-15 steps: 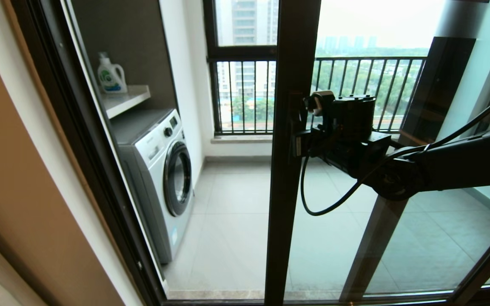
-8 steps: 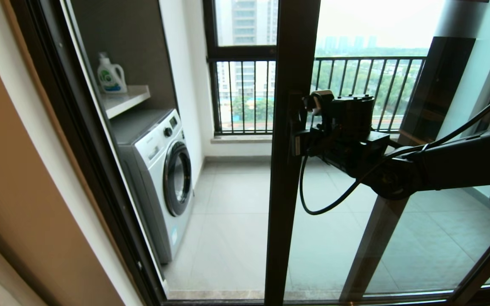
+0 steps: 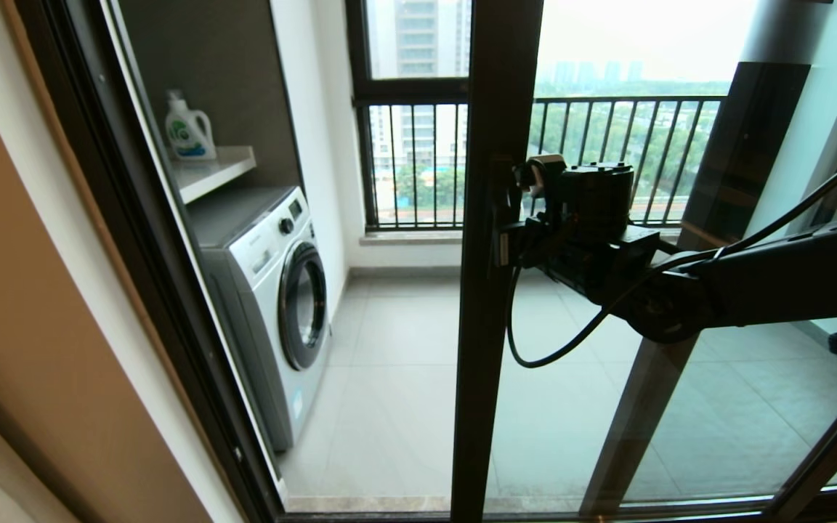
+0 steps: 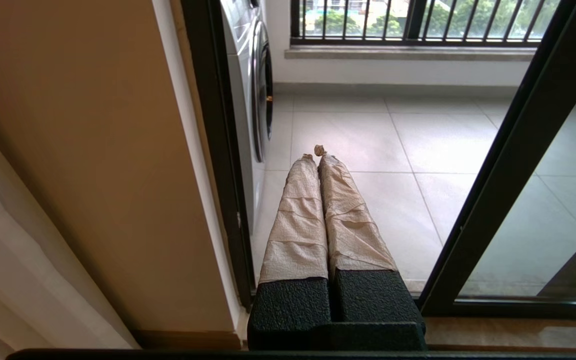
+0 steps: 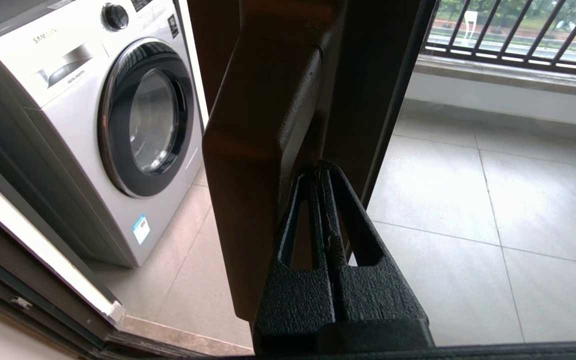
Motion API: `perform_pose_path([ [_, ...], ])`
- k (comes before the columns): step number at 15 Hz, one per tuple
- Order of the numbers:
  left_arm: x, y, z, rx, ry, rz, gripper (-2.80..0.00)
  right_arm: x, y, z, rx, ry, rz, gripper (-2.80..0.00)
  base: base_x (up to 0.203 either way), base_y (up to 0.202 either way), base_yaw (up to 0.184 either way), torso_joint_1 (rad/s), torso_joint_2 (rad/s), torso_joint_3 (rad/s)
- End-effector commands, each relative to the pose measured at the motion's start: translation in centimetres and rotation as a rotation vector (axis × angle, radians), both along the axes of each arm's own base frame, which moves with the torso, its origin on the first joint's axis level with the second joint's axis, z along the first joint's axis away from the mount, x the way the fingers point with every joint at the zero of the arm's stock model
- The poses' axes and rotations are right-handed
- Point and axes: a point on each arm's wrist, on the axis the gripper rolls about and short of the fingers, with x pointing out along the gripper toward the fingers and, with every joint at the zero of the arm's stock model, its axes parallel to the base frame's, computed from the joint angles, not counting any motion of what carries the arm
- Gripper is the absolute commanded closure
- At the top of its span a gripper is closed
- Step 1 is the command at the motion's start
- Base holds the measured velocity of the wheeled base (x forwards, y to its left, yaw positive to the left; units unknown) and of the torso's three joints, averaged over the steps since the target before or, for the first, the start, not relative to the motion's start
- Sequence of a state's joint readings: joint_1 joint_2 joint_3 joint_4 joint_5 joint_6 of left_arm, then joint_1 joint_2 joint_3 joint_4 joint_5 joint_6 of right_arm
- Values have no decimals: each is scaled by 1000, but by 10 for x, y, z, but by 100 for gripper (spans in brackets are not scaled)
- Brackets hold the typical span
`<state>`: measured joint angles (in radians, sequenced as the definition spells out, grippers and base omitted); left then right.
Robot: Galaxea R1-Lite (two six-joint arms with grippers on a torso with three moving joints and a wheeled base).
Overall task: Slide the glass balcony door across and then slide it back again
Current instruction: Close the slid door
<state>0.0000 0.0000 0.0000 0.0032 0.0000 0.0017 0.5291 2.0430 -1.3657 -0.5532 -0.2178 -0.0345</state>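
- Right gripper (image 5: 322, 172): both black fingers pressed together, nothing between them, tips against the bar handle (image 5: 263, 150) on the door's upright edge.
- In the head view the right gripper (image 3: 516, 200) sat at the handle, about mid-height on the stile, with the arm reaching in from the right across the glass and a black cable looping beneath the wrist.
- Left gripper (image 4: 317, 155): paper-wrapped fingers closed flat against each other, empty, held well above the floor track, pointing at the gap between the wall-side frame and the door. Not touching anything visible.
- Glass balcony door (image 3: 495, 290): dark upright stile stood roughly mid-frame in the head view, glass pane extending to the right of it. Partly open; clear gap between the stile and the left jamb.
- The second dark-framed panel (image 3: 745, 167) showed behind the glass on the right.
- Through the gap: washing machine (image 3: 273, 290) against the left wall, near the jamb, well apart from the stile.
- Detergent bottle (image 3: 189, 131) upright on a shelf (image 3: 226, 163) above the washer.
- Outer window with railing bars (image 3: 411, 167) at the far end of the tiled balcony floor (image 3: 389, 378).
- Tan wall (image 4: 83, 150) just beside the left jamb.
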Motion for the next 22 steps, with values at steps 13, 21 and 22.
perform_pose_path([
  [13,0,0,0,0,0,0,0,-2,8,-3,0,2,21,0,0,0,0,0,0,0],
  [21,0,0,0,0,1,0,0,-2,9,-3,0,2,23,0,0,0,0,0,0,0],
  [22,0,0,0,0,1,0,0,-2,10,-4,-2,5,23,0,0,0,0,0,0,0],
])
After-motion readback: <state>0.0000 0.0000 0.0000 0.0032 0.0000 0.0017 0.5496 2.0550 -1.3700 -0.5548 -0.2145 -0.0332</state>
